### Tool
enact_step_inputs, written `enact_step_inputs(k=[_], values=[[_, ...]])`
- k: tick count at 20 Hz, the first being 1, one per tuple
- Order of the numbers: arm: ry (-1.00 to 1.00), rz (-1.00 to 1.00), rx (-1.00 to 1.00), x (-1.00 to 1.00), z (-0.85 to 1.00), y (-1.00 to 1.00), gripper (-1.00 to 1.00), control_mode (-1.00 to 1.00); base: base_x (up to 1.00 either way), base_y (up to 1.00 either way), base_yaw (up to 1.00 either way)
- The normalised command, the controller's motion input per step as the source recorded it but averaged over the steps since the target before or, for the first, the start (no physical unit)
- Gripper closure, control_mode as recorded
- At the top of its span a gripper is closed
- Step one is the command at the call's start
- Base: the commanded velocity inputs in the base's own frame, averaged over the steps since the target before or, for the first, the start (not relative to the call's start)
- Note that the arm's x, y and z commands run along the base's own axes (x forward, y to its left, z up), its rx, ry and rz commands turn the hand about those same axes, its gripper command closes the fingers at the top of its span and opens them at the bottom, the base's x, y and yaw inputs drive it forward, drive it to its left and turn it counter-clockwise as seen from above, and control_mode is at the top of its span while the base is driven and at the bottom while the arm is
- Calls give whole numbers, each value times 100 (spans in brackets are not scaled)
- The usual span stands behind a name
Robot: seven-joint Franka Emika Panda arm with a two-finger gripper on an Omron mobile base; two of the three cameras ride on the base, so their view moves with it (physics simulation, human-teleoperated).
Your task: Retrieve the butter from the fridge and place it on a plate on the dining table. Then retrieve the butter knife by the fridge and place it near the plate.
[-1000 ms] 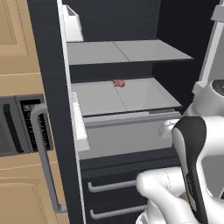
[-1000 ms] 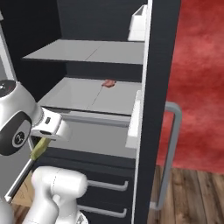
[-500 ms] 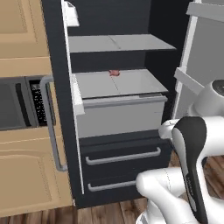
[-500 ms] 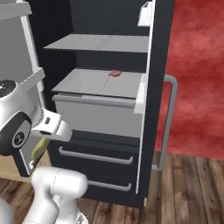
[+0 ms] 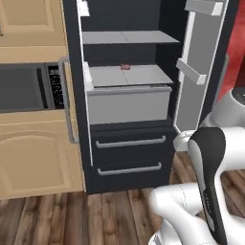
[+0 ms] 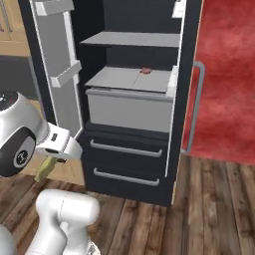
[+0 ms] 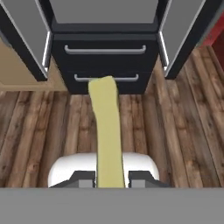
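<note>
Your gripper (image 7: 112, 180) was clamped on the butter (image 7: 107, 131), which pointed to 12 o'clock at the open fridge's (image 5: 129, 103) drawers (image 7: 105, 49).

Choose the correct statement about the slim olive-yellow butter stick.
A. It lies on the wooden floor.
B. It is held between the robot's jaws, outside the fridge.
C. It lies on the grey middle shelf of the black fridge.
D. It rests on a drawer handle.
B: the slim olive-yellow butter stick sticks out from the closed jaws of the gripper, above the wooden floor before the open black fridge.
</note>
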Motion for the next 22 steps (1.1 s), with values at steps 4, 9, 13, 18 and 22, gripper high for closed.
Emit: enact_step_inputs(k=[4, 9, 13, 18, 22], values=[[0, 0, 0, 0, 0, 0, 100, 100, -63, -10, 50], [0, 0, 0, 0, 0, 0, 100, 100, -58, -1, 76], [0, 0, 0, 0, 0, 0, 100, 100, -41, 0, 85], [0, 0, 0, 0, 0, 0, 100, 100, -13, -9, 85], [0, 0, 0, 0, 0, 0, 100, 100, 4, -20, 82]])
